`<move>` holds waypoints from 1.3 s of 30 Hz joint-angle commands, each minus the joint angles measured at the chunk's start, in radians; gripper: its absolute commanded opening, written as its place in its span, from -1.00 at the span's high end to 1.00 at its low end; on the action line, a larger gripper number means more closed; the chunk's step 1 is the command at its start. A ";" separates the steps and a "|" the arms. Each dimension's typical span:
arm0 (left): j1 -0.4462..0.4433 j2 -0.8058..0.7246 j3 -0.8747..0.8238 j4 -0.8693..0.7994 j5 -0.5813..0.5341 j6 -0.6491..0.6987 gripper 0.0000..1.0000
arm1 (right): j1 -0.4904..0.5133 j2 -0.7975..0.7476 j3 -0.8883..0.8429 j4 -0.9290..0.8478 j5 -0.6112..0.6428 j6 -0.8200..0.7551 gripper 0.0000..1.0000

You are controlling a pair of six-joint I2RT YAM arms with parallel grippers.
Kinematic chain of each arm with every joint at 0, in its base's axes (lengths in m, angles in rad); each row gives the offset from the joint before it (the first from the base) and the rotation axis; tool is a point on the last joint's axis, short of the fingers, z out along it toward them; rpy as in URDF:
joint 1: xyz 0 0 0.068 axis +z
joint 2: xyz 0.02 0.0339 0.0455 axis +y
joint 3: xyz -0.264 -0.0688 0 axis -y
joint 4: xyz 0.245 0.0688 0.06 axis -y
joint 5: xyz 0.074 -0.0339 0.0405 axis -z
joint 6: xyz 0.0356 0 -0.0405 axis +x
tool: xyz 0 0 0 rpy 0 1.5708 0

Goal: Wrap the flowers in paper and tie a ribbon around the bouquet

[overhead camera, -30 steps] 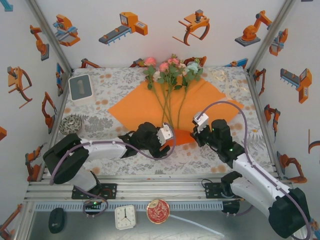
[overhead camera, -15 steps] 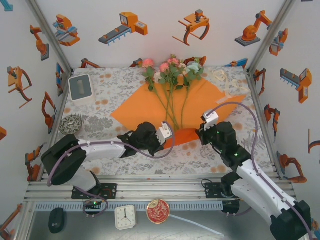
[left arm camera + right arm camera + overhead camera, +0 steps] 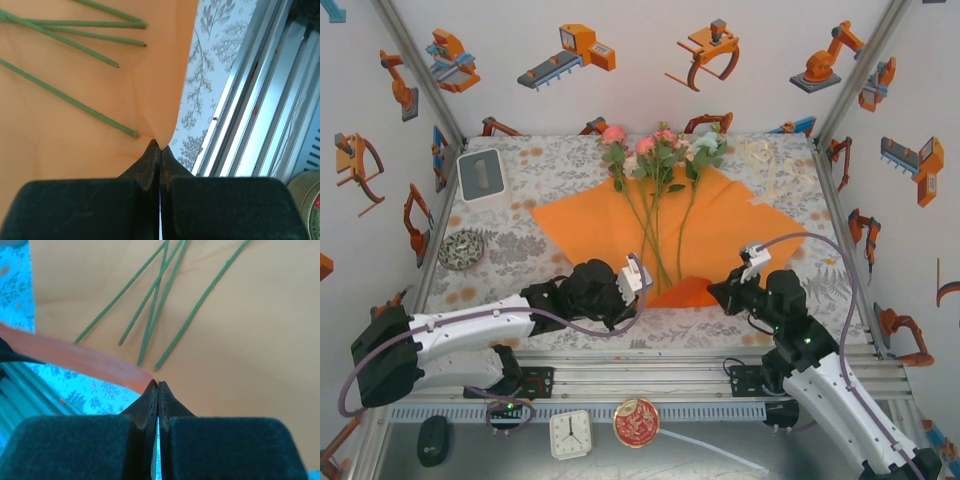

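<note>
Down at the near ledge we are seeing a small clock (image 3: 570,433) and a round red tin (image 3: 636,422) lying side by side, with a black mouse (image 3: 433,440) off to the left; moving up onto the flowered tablecloth (image 3: 540,170), both arms are reaching in towards the near corner of the paper (image 3: 740,220). The left gripper (image 3: 652,292) is coming in from the left; in its wrist view the left gripper (image 3: 159,146) is showing its jaws pressed together, pinching the paper (image 3: 50,140) right at its edge, with a stem end lying just beside the tips. The right gripper (image 3: 718,290) is facing it from the right; up close the right gripper (image 3: 157,385) is also closed tight, nipping a raised fold of the paper (image 3: 250,365); between the two, that near corner is standing up off the cloth in a darker orange flap. Beyond them the sheet is spreading wide and flat; the flowers (image 3: 657,150) are lying on it, stems (image 3: 70,102) pointing towards us and crossing (image 3: 150,315), pink, white and pale blue blooms fanning out past the far edge. The ribbon (image 3: 765,160) is lying loose on the cloth at the far right, just beyond the paper; a patterned bowl (image 3: 462,248) and a white box (image 3: 480,175) are sitting well apart on the left.
</note>
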 commanded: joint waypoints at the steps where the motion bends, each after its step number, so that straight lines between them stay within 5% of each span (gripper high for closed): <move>1: -0.013 -0.011 -0.007 -0.045 -0.028 -0.038 1.00 | 0.006 -0.080 0.037 -0.103 -0.039 0.032 1.00; 7: -0.003 0.075 -0.005 0.067 -0.181 -0.070 1.00 | 0.006 -0.140 -0.029 0.000 0.095 0.059 1.00; 17: 0.050 0.307 0.062 0.200 -0.386 -0.203 0.99 | 0.004 0.296 0.016 0.288 0.321 -0.002 1.00; 20: 0.070 0.339 0.073 0.204 -0.429 -0.213 0.73 | 0.004 0.396 0.024 0.359 0.421 -0.010 1.00; 23: 0.093 0.378 0.080 0.203 -0.432 -0.224 0.50 | 0.003 0.496 0.023 0.451 0.450 -0.034 0.61; 27: 0.106 0.411 0.079 0.234 -0.409 -0.231 0.48 | 0.002 0.636 0.052 0.516 0.461 -0.018 0.10; 32: 0.108 0.423 0.088 0.221 -0.418 -0.243 0.31 | -0.002 0.729 0.211 0.284 0.467 -0.014 -0.07; 39: 0.108 0.257 0.074 0.143 -0.459 -0.247 0.12 | 0.003 0.560 0.311 -0.008 0.356 0.021 -0.11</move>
